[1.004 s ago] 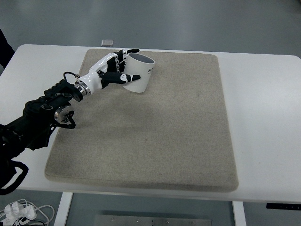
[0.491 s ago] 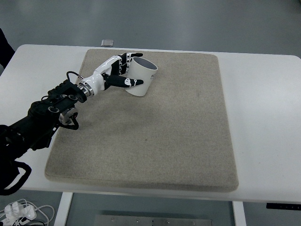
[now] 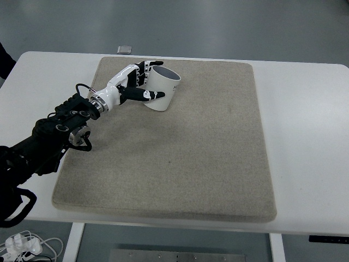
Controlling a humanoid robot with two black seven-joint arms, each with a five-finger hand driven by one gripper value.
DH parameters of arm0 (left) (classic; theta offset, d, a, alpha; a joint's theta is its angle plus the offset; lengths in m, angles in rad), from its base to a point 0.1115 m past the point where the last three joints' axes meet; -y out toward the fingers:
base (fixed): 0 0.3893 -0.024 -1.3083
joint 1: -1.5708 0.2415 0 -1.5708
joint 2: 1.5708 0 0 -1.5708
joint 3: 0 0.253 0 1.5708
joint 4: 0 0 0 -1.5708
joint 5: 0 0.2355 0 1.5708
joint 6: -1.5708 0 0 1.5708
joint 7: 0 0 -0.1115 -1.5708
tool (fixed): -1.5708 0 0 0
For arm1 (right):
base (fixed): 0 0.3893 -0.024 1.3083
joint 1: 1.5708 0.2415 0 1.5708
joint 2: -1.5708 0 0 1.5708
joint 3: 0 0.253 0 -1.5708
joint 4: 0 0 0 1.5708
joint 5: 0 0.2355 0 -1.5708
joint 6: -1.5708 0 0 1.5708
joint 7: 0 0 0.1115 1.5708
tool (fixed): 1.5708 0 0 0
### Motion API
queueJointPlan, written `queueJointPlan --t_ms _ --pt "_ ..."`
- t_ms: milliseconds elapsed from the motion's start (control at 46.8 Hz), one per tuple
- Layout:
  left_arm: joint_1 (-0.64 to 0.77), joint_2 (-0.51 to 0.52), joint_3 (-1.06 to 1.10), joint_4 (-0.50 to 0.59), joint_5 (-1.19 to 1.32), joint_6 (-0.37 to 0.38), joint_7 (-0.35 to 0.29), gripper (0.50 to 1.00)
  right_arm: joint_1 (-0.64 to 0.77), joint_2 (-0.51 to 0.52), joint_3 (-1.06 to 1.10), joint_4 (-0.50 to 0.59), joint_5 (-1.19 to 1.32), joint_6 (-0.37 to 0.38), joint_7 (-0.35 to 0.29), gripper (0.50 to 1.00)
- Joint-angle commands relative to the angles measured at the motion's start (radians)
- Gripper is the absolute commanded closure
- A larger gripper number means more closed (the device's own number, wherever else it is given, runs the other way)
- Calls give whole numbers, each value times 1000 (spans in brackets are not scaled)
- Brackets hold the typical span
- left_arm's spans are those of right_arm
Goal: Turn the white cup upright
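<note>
A white cup (image 3: 164,90) stands on the beige mat (image 3: 180,153) near its far left corner, mouth up and leaning a little to the right, with dark print on its side. My left hand (image 3: 143,81) is wrapped round the cup's left side, thumb across the front and fingers (image 3: 151,64) behind the rim. The black left arm (image 3: 52,134) runs in from the lower left edge. The right arm is out of view.
The mat lies on a white table (image 3: 305,136). A small grey object (image 3: 125,49) sits just beyond the table's far edge. White cables lie on the floor at the lower left.
The cup has come down a little over the last second, and the hand has shifted slightly with it. Little differs from half a second ago.
</note>
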Motion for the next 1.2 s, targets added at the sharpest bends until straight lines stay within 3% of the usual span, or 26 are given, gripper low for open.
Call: queueJointPlan --t_ms 0,171,235,278,619,1174 --pt "3 2 0 -17 0 -2 0 634 0 0 0 0 -1 0 0 548" --pt "12 5 -5 -48 -1 -4 0 574 0 0 0 0 -1 0 0 548" --pt "12 9 -5 -51 -4 -5 0 514 0 0 0 0 -1 0 0 548" --pt "12 12 -5 -51 -6 -7 0 508 0 0 0 0 -1 0 0 548" --pt "17 20 -17 -56 -11 -13 0 506 0 0 0 0 -1 0 0 548" --pt "-11 133 -164 -149 -12 -47 0 506 0 0 0 0 -1 0 0 548"
